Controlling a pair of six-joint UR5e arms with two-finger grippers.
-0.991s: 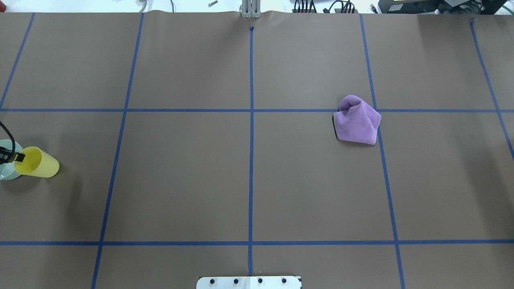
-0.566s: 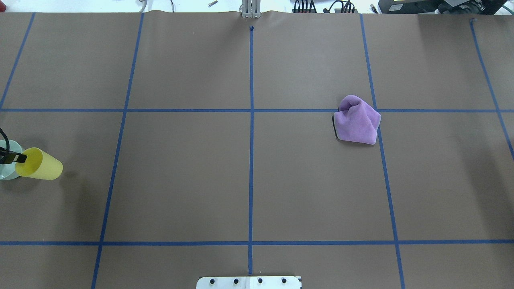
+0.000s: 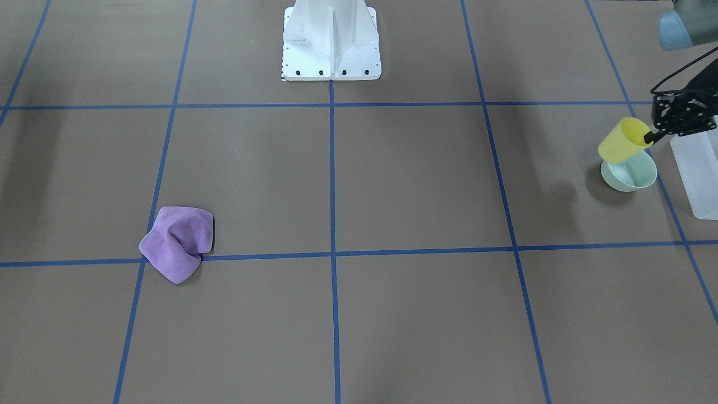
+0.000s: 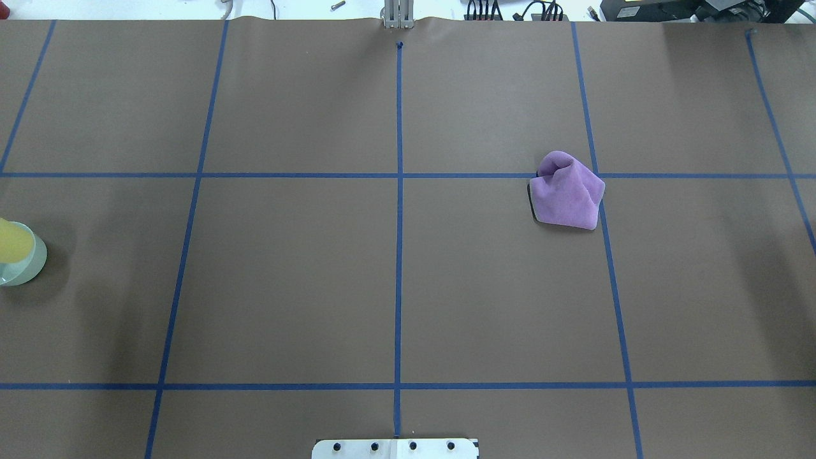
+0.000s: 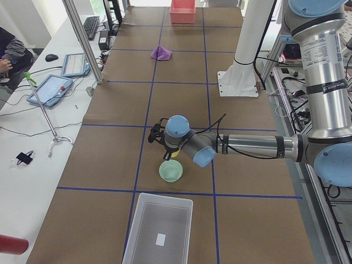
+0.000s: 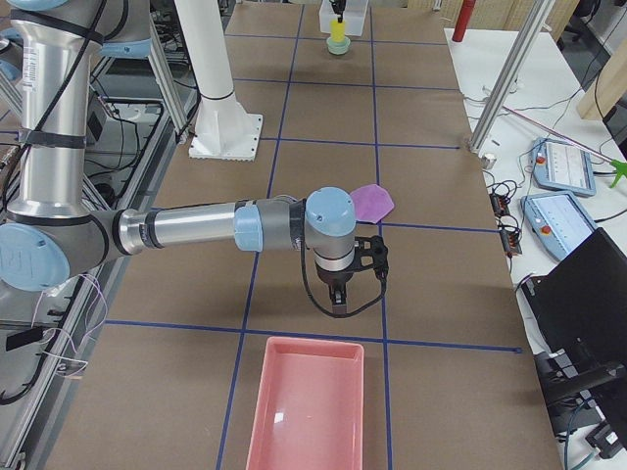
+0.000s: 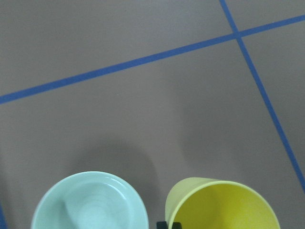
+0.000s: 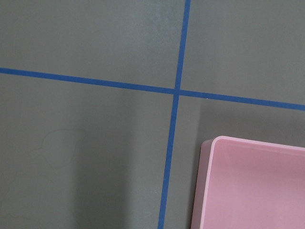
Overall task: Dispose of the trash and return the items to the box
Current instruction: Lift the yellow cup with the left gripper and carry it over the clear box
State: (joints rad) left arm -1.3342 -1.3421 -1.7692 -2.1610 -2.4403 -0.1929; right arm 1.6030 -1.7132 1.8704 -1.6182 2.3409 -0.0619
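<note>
My left gripper [image 3: 649, 135] is shut on the rim of the pale-yellow cup [image 3: 621, 141] and holds it tilted just above the mint-green bowl [image 3: 629, 173]. The bowl stands on the table beside the frosted white box [image 3: 698, 174]. The left wrist view shows the cup [image 7: 221, 205] at the bottom right and the bowl [image 7: 90, 202] at the bottom left. In the overhead view the cup [image 4: 11, 244] overlaps the bowl [image 4: 32, 264] at the left edge. My right gripper [image 6: 338, 294] hangs over the table near a pink bin [image 6: 306, 401]; I cannot tell whether it is open.
A crumpled purple cloth [image 4: 566, 190] lies on the right half of the table. The pink bin also shows in the right wrist view [image 8: 257, 186]. The robot's white base [image 3: 331, 39] stands at the table's near edge. Blue tape lines grid the brown table.
My left gripper has carried the cup toward the table's left end, over the bowl. The gripper has left the overhead view. The cloth has not moved.
</note>
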